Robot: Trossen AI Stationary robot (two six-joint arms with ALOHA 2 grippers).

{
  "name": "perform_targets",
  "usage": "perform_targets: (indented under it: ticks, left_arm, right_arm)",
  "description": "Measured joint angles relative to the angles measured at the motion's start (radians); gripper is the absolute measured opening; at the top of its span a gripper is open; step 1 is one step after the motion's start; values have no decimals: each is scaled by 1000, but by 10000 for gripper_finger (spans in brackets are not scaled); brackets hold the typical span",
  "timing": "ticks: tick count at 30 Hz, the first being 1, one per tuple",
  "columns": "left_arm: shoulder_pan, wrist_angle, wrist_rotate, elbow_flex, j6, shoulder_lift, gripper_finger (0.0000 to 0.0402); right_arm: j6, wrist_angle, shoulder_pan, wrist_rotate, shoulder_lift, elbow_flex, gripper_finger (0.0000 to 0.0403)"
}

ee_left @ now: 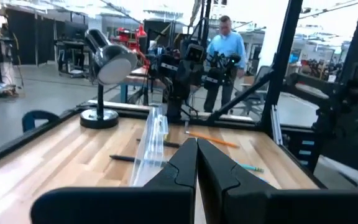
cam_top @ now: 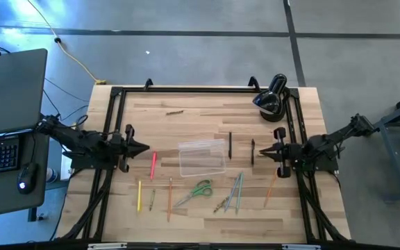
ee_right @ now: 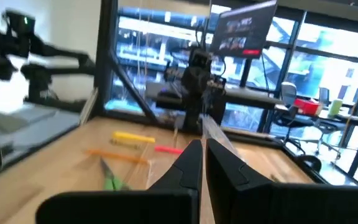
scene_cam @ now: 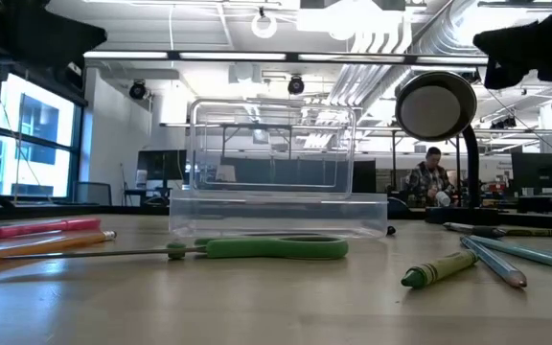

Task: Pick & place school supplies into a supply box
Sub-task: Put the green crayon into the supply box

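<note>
An open workshop with desks and glass walls lies behind the wooden table [cam_top: 207, 104]. At its left edge the left gripper [cam_top: 142, 147] hangs above the wood, fingers together, empty. From above, a pink pen [cam_top: 153, 164] lies just past it, then the clear supply box [cam_top: 202, 157] at mid-table with green scissors [cam_top: 196, 191] nearer the front edge. The low view shows a green crayon [scene_cam: 439, 267]. The left wrist view shows a standing person [ee_left: 224, 53] beyond the table. At the right edge the right gripper [cam_top: 263, 151] is closed, holding nothing.
</note>
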Motion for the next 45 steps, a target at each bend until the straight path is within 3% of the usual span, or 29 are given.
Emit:
perform_targets:
  ticks: [6, 12, 17, 21, 28, 33, 36, 45]
  left_arm:
    - [0, -5, -93, 47, 45, 0, 44]
    - [0, -15, -112, 53, 52, 0, 44]
    - [0, -14, -223, 53, 83, -1, 44]
    - [0, -17, -235, 53, 100, -1, 44]
    - [0, 7, -139, 53, 50, -1, 44]
    - [0, 13, -141, 54, 36, -1, 49]
    - [0, 45, -149, 54, 36, 1, 72]
    - [0, 96, -262, 55, 37, 1, 189]
  right_arm:
    - [14, 93, 0, -42, 0, 0, 0]
    - [-164, 122, 0, -42, 0, 0, 0]
    - [-326, 212, 0, 26, 0, 0, 0]
    - [-430, 250, 0, 84, 0, 0, 0]
    - [-396, 258, 0, -1, 0, 0, 0]
    - [-268, 276, 0, 155, 0, 0, 4]
    - [-210, 272, 0, 215, 0, 0, 21]
    - [-174, 265, 0, 215, 24, 0, 108]
